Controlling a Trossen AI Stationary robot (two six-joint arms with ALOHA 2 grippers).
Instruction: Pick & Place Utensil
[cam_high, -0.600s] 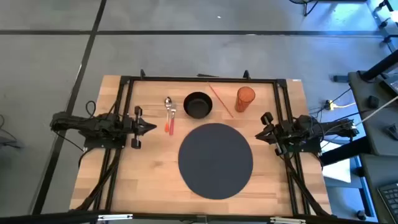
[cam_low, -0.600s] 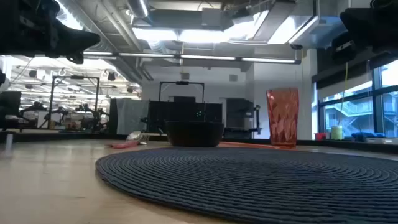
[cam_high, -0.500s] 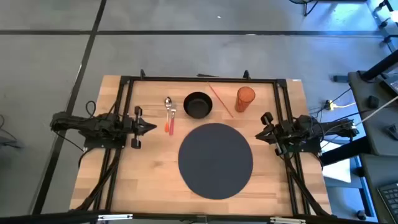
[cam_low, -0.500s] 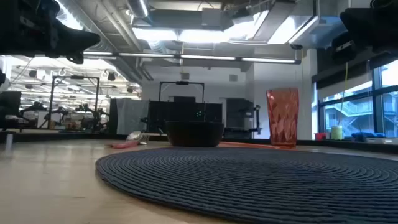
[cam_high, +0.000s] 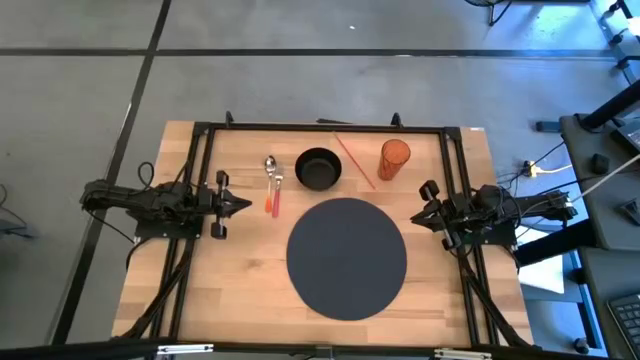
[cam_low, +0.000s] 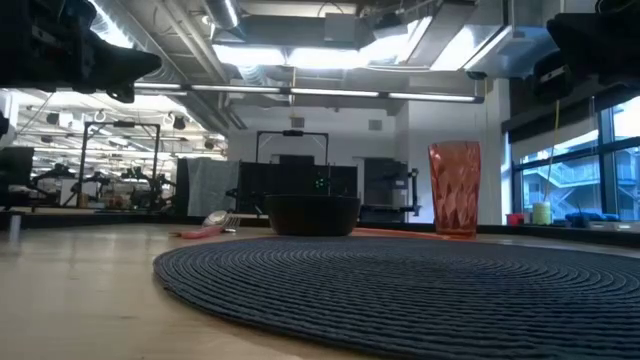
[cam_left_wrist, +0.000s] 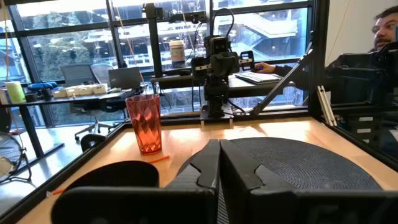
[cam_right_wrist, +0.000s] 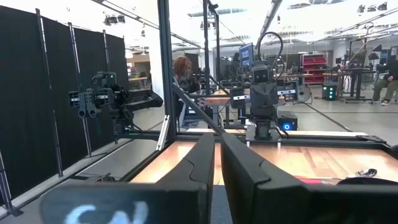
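The utensil (cam_high: 272, 187), silver head and orange-red handle, lies flat on the wooden table left of the black bowl (cam_high: 318, 169); a second like piece lies close beside it. In the low view the utensil (cam_low: 205, 231) shows left of the bowl (cam_low: 312, 215). My left gripper (cam_high: 247, 205) hovers shut at the table's left side, a little left of the utensil, pointing right. My right gripper (cam_high: 415, 218) hovers at the right side, pointing left, fingers nearly together. The wrist views show each gripper, left (cam_left_wrist: 219, 168) and right (cam_right_wrist: 217, 162), with nothing between its fingers.
A round dark woven mat (cam_high: 347, 257) covers the table's middle. An orange cup (cam_high: 394, 159) stands at the far right of the bowl, with a thin orange stick (cam_high: 355, 162) lying between them. A black frame (cam_high: 320, 127) edges the table. A person sits beyond the table (cam_left_wrist: 385, 31).
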